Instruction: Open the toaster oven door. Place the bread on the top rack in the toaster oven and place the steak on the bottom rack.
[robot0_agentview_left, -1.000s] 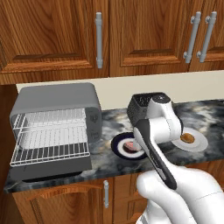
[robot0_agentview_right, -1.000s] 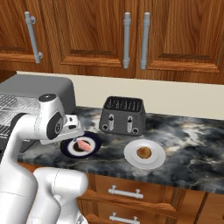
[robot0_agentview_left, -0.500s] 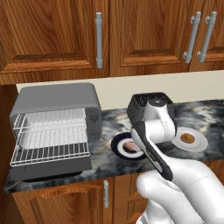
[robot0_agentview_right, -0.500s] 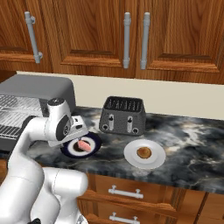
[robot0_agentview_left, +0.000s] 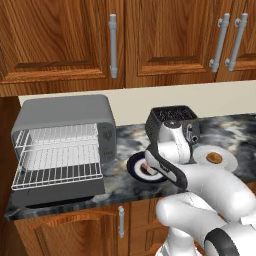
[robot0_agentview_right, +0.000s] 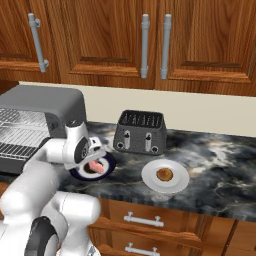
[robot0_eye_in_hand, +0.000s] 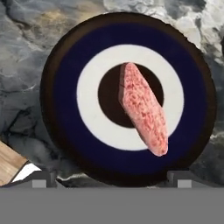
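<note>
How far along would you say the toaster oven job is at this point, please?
Done: the toaster oven stands open, racks bare. In hand: the pincer, open, hovers over the steak on its dark plate. Left: both the steak and the bread, on its white plate.

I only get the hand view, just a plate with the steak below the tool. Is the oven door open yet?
Observer: Yes. The toaster oven stands open, and both white racks show inside.
Operator: Anything on those racks?
Observer: No. The top rack and the bottom rack are bare.
Operator: Where's the bread?
Observer: On a white plate, on the counter in front of the black toaster; the bread sits near its middle.
Operator: And the steak plate?
Observer: The dark plate with the steak lies between oven and white plate.
</note>
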